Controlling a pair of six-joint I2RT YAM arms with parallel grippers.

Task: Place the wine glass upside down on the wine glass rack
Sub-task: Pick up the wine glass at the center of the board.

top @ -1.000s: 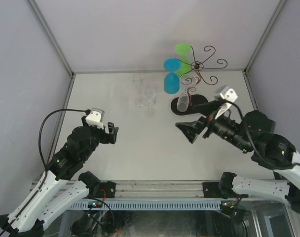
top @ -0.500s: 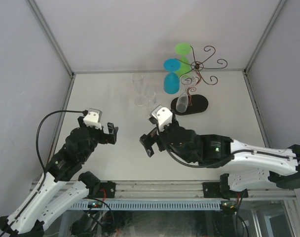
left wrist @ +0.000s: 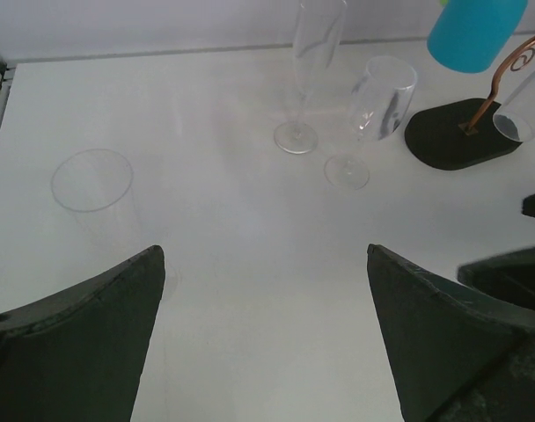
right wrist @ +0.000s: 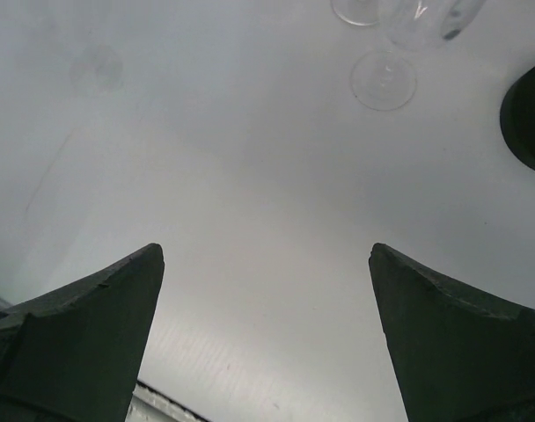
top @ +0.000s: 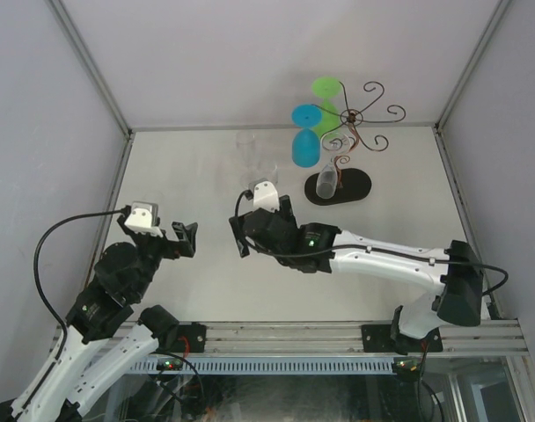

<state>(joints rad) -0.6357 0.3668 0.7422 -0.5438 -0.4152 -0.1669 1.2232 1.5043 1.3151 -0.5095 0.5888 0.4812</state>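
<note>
Swung leftward, the right arm's fingers point(right wrist: 83, 343) stand wide above the table point(right wrist: 250, 220).

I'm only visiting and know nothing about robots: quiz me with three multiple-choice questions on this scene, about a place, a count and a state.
1. Where is the blue glass? A) hanging on the wire rack B) standing far from it C) lying under it
2. How many coloured glasses hang there? A) none B) two C) four
3. How are the left gripper and right gripper? A) both open, empty B) both shut C) each holding a glass
Answers: 1 A, it hangs from a curled arm. 2 B, blue and the green glass. 3 A, fingers spread, nothing between.
</note>
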